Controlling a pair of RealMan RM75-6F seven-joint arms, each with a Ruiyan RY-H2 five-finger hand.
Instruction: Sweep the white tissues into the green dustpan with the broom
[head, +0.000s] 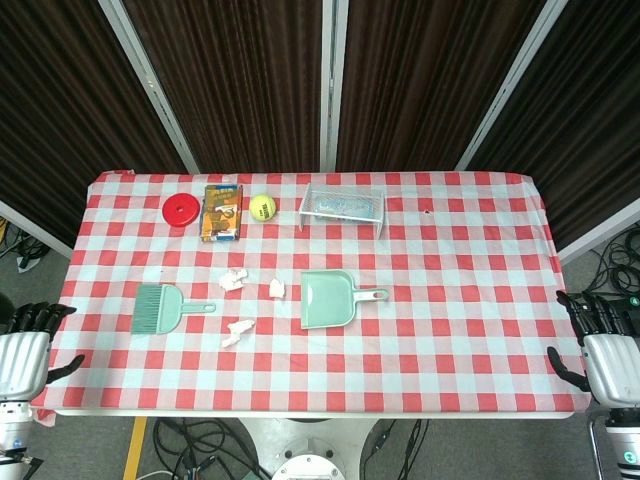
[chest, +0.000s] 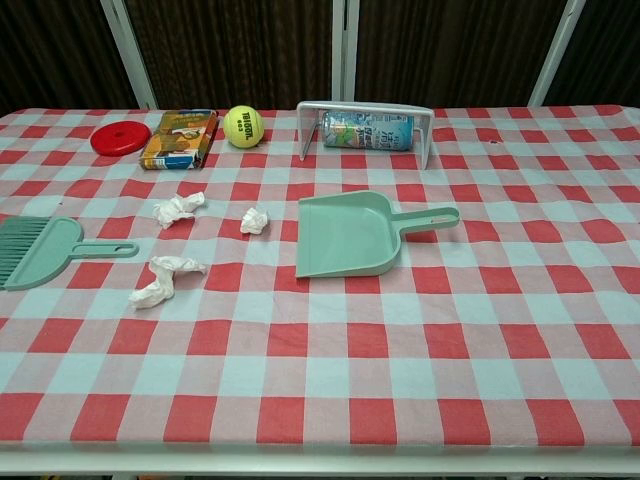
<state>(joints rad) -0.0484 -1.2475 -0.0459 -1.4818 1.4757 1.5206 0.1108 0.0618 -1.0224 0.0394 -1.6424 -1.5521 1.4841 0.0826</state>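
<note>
Both hands hang empty with fingers apart off the worktop's near corners, left hand (head: 28, 345) and right hand (head: 608, 345). Further in lie the broom (head: 160, 308), best gripped by its stiff handle, three light, crumpled tissues (head: 238, 332), likely to skid, and the green dustpan (head: 330, 298).

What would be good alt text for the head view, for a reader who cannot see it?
A checked table seen from above holds a green dustpan, three white tissues and a green broom, all untouched. The left hand and right hand hang open at the near corners, holding nothing.
</note>
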